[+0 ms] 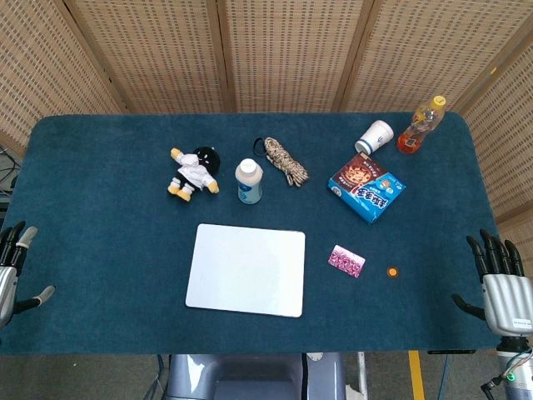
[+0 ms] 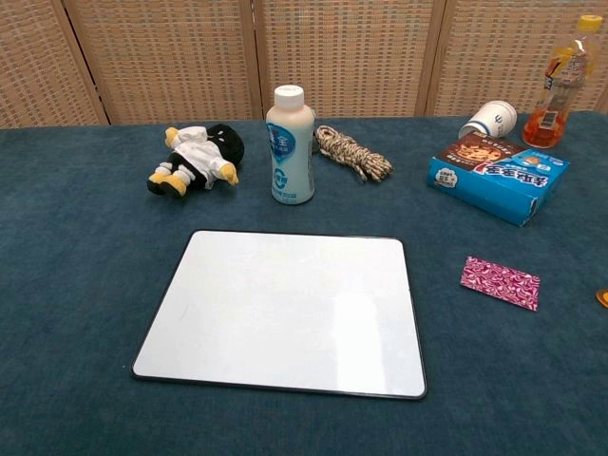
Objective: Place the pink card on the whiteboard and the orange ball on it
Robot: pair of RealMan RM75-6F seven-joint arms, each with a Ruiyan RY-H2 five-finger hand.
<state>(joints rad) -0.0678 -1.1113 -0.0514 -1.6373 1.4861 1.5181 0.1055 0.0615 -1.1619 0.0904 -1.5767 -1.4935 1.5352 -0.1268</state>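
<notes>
The whiteboard lies flat near the table's front middle, bare. Just right of it rests the pink card, flat on the cloth. The small orange ball sits right of the card; in the chest view only its edge shows at the frame border. My left hand hangs at the table's left edge, fingers spread and holding nothing. My right hand hangs at the right edge, fingers spread and holding nothing. Neither hand appears in the chest view.
Behind the whiteboard stand a white bottle, a plush doll and a coiled rope. At the back right are a blue snack box, a tipped paper cup and an orange drink bottle.
</notes>
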